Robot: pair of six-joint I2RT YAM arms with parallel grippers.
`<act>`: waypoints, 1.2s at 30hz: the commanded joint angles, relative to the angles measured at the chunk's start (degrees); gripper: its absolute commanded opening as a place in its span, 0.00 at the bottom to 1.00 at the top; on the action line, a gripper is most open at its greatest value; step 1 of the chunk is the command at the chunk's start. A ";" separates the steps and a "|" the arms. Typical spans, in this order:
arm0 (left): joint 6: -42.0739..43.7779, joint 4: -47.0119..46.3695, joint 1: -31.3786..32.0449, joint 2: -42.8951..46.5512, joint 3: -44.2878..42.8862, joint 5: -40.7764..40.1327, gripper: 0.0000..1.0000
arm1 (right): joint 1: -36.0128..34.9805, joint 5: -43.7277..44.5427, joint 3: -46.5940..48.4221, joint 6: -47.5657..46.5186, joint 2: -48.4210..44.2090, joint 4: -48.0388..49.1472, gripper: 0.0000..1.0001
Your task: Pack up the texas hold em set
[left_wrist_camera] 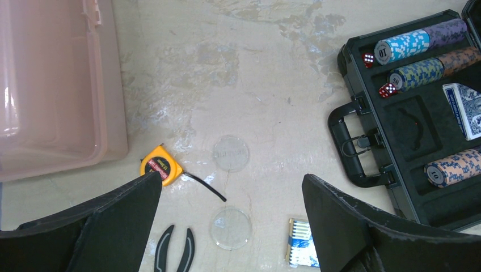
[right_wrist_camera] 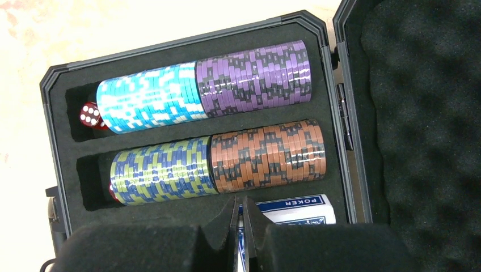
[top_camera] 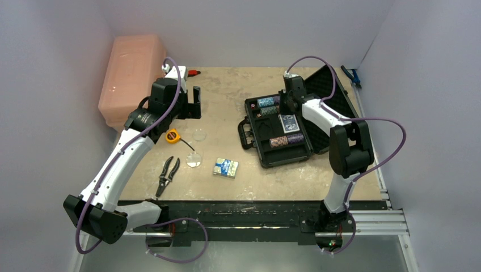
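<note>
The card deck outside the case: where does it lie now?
In the top view the card deck lies flat on the table, between the nearer clear disc to its left and the open case to its right.

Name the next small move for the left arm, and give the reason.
Probably lower the left tool straight down onto the nearer clear disc. Its jaws stand wide open, and that disc lies centred between them in the wrist view. That disc, the farther disc and a blue card deck all lie loose on the table, outside the open case.
</note>
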State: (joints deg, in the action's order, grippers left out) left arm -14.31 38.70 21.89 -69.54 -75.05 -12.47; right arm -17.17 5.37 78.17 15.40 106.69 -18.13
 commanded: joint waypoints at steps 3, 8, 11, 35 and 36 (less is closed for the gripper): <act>0.50 -1.04 0.26 0.84 -0.54 -1.06 0.95 | 0.36 0.43 -2.25 0.24 -0.78 0.12 0.06; 0.50 -1.03 0.26 0.98 -0.54 -0.98 0.95 | 0.31 1.06 -3.93 0.08 -1.14 -0.03 0.05; 0.46 -1.02 0.26 1.07 -0.54 -1.05 0.94 | 0.31 1.31 -4.29 -0.01 -1.06 -0.36 0.03; 0.50 -1.04 0.26 0.72 -0.47 -0.98 0.95 | 0.34 0.97 -18.08 1.68 -3.16 4.17 0.00; 0.51 -1.09 0.26 0.70 -0.50 -0.98 0.95 | 0.38 0.96 -18.40 1.80 -3.12 4.38 0.00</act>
State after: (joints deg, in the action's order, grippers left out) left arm -14.31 38.70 21.89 -69.52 -75.05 -12.84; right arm -17.17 5.43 64.82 16.58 102.30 -0.69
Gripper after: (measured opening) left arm 0.946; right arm 0.005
